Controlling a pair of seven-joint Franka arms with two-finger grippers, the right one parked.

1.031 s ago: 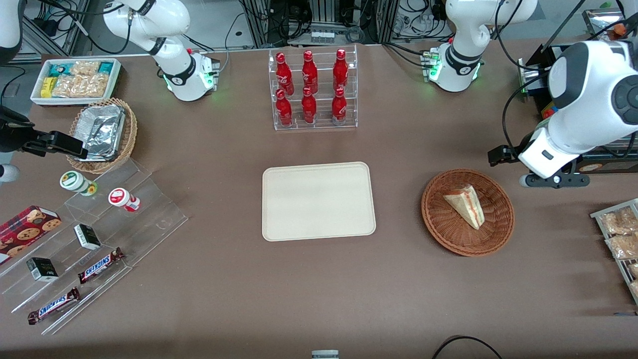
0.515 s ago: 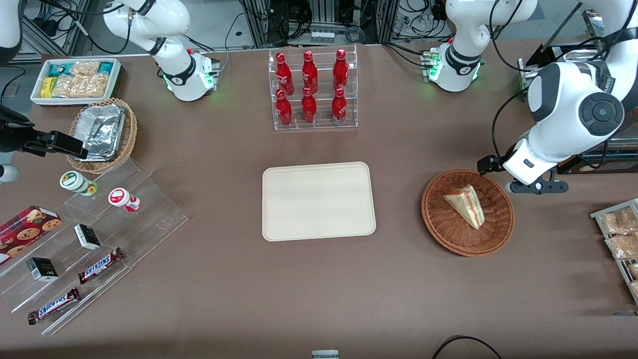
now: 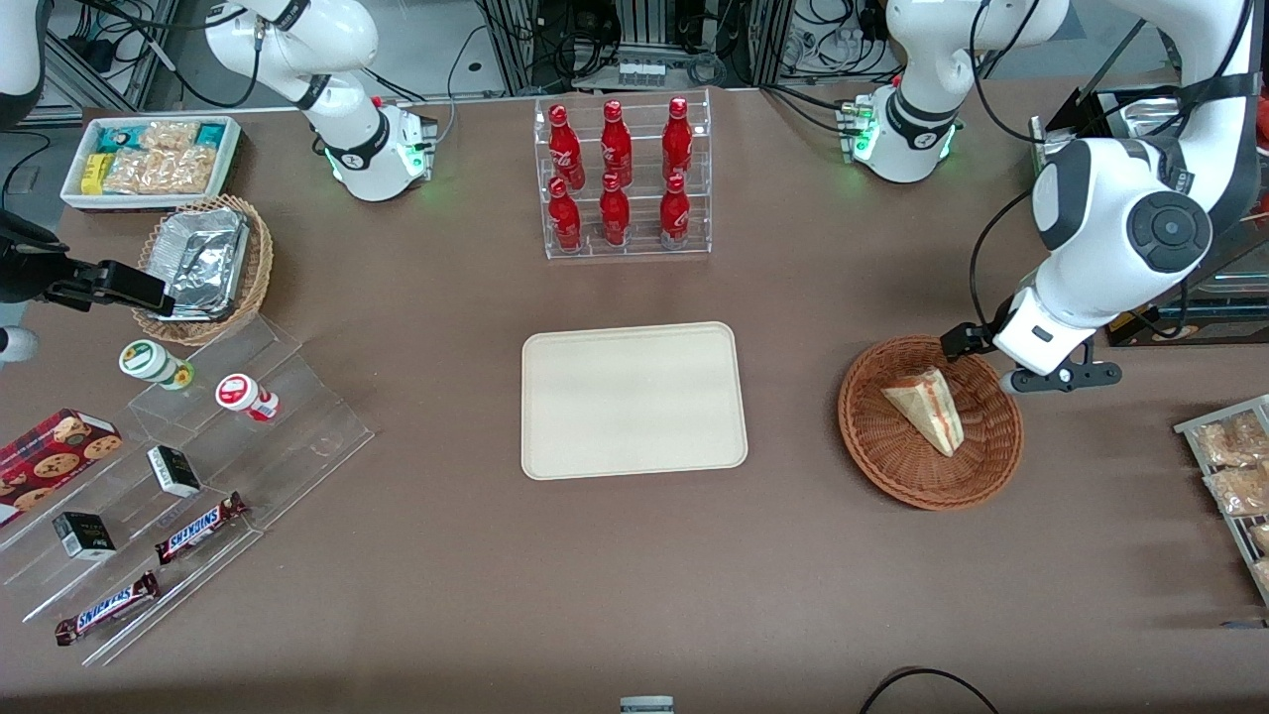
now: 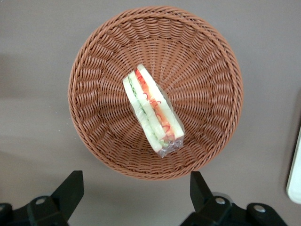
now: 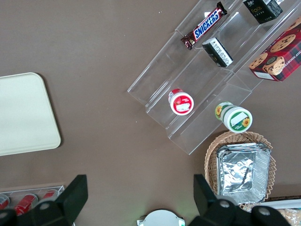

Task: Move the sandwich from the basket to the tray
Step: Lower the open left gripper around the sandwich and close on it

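The sandwich (image 3: 926,409) lies on its side in the middle of the round wicker basket (image 3: 892,456), its red and green filling edge showing in the left wrist view (image 4: 153,110), with bare woven floor all round it and none of it touching the rim (image 4: 94,155). The basket sits toward the working arm's end of the surface (image 3: 446,595), apart from every edge. A strip of bare brown surface separates it from the cream tray (image 3: 634,401), which lies flat at the middle of the surface with nothing on it; only a sliver of the tray's rim (image 4: 295,174) is caught by the wrist camera, the rest cut off. The claw (image 4: 136,193) hangs above the basket's rim on the side farther from the front camera, its two black fingers (image 4: 70,190) spread wide apart and holding nothing. In the front view the claw's black fingers show beside the arm's white wrist housing (image 3: 1041,332), but the claw's height over the basket cannot be judged there. Nearer the front camera than the basket lies open surface; at the front view's right edge a wire rack of snack bags (image 3: 1229,476) is cut off by the frame.
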